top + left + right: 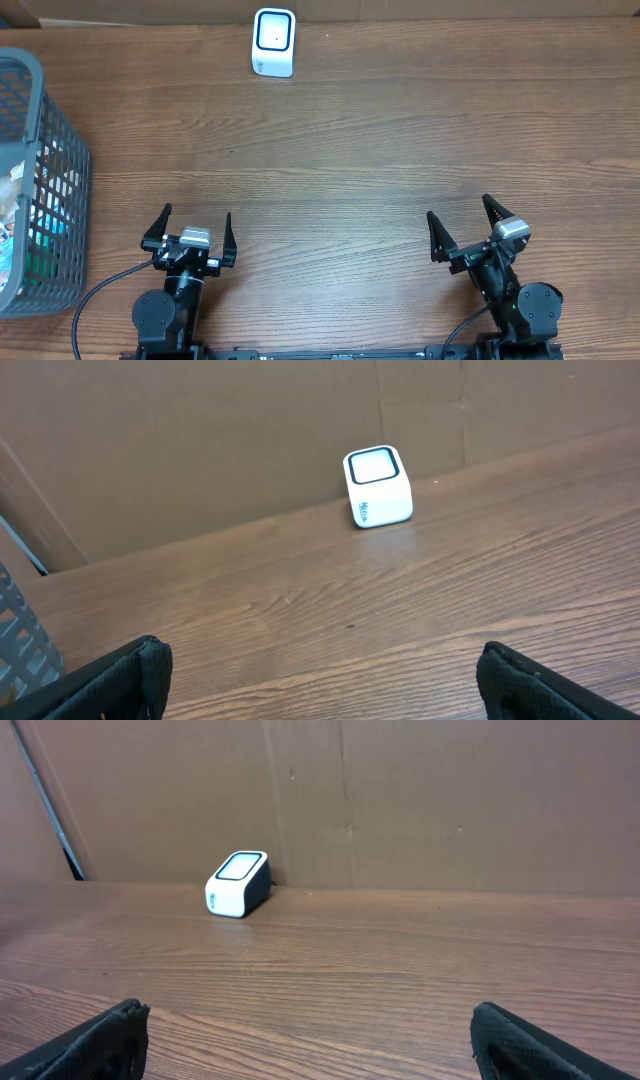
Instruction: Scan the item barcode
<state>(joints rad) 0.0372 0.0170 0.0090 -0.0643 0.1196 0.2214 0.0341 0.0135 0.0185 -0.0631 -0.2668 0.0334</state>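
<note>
At the left edge of the bench, the items (15, 235) to be scanned lie inside a grey mesh basket (70, 200). I see only patches of white and teal packaging through its wall, and no barcode is legible. I judge them to be small wrapped goods, probably light, with thin film that may crumple or slide between the fingers. I would take one by a short edge or corner, clear of any printed panel and with moderate grip, so the code face remains exposed. Stiffness cannot be confirmed from here.

The scanner (273, 42), a white block with a dark-rimmed window on its upper face, stands at the far edge of the bench, well apart from the basket.

Both arms sit at the near edge. The left pincer (196, 216) is released, jaws spread wide, grasping nothing; it is the nearer to the basket. The right pincer (460, 208) is likewise released and empty. No step is yet done. The first move, in my judgement, is a left-arm reach into the basket.
</note>
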